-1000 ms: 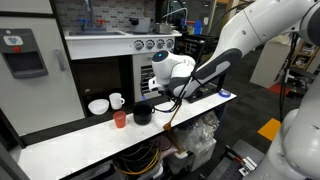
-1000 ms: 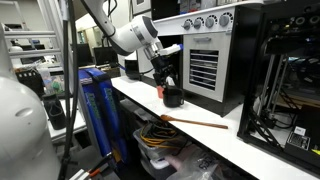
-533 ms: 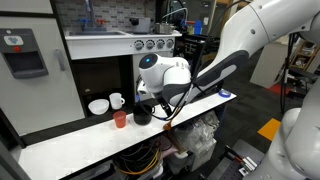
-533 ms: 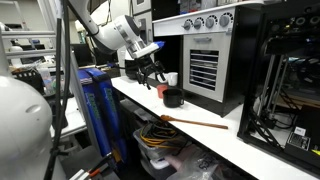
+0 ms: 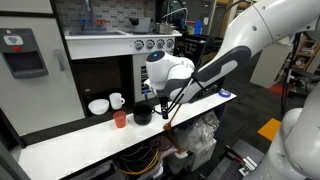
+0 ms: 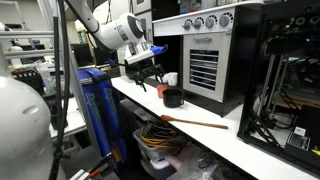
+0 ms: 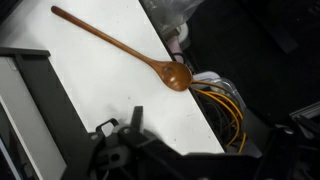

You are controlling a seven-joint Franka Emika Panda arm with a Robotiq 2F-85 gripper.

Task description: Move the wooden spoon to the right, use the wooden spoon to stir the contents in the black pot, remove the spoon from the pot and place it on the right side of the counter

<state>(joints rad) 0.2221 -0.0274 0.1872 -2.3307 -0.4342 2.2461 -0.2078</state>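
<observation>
The wooden spoon (image 6: 196, 123) lies flat on the white counter (image 6: 230, 140), its bowl at the front edge, a little in front of the black pot (image 6: 173, 98). In the wrist view the spoon (image 7: 115, 42) runs diagonally across the counter (image 7: 110, 95), with its bowl lower right. The pot (image 5: 143, 116) stands beside a small red cup (image 5: 120, 119). My gripper (image 6: 143, 76) hovers above the counter beside the pot, open and empty. In the wrist view the gripper (image 7: 200, 140) shows dark at the bottom, clear of the spoon.
A toy oven with knobs (image 6: 205, 45) stands behind the pot. A white mug (image 5: 117, 100) and a white bowl (image 5: 98, 106) sit at the back of the counter. Yellow cables and a bin (image 6: 165, 140) lie below the front edge.
The gripper has moved a short way at the same height, still beside the pot. The jaws stayed open. Spoon and pot have not moved.
</observation>
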